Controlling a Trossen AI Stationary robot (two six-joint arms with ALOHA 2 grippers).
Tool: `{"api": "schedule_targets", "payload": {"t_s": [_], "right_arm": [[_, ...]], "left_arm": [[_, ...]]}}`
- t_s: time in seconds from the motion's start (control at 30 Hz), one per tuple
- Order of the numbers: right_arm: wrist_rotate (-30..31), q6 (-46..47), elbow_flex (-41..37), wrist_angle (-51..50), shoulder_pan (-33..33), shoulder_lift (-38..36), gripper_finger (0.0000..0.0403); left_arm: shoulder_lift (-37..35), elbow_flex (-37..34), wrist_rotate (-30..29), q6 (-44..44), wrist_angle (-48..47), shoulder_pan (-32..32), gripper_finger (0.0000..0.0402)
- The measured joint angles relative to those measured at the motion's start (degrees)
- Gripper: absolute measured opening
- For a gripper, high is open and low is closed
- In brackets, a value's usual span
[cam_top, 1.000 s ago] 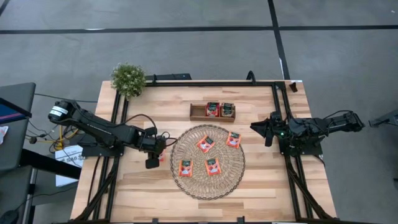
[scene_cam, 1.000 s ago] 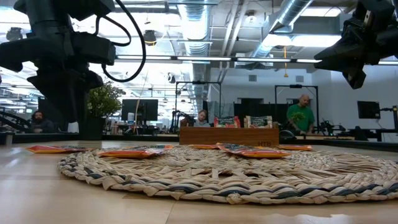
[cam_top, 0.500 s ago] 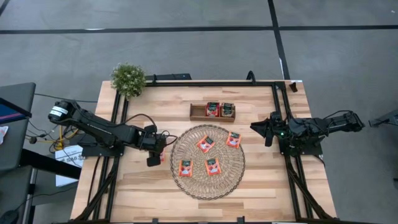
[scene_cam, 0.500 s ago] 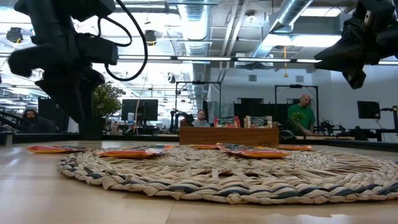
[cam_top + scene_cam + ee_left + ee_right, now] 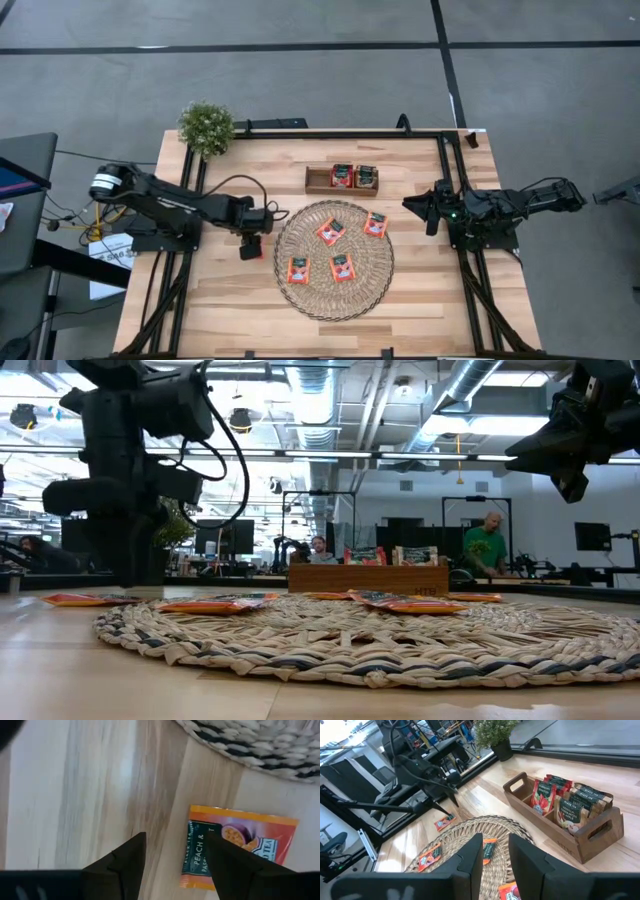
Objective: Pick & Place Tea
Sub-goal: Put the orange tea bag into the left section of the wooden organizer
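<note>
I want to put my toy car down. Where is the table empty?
Bare wood runs along the near edge of the table, below the woven mat, and between the plant and the wooden tray. It is crowded beside the mat, where the left gripper hangs over a sachet.

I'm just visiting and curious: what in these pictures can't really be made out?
- High view: the left gripper covers the tea sachet lying on the table beside the mat.
- Left wrist view: that sachet's label is partly hidden by a finger.
- Wooden tray: sachets overlap, so no count.
</note>
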Motion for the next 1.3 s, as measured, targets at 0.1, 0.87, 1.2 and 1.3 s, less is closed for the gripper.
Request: {"api": "schedule_targets", "payload": {"t_s": [0.1,0.87,1.2,1.3], "right_arm": [[0.00,-0.02,0.01,-0.01,0.00,0.02,0.0085],[0.00,-0.17,0.02,-0.01,0.00,0.02,0.0085],[0.00,-0.17,-0.01,-0.02,0.00,0.00,0.0085],[0.00,-0.17,-0.01,-0.01,0.00,0.00,0.0085]], "left_arm": [[0.50,-0.02,1.34,0.82,-0.32,0.52,0.0190],[0.39,-5.53,3.08,-2.57,3.26,0.60,0.0113],[0.46,-5.63,2.89,-2.37,4.65,0.60,0.0003],[0.35,-5.36,2.87,-2.57,4.40,0.60,0.0001]]}}
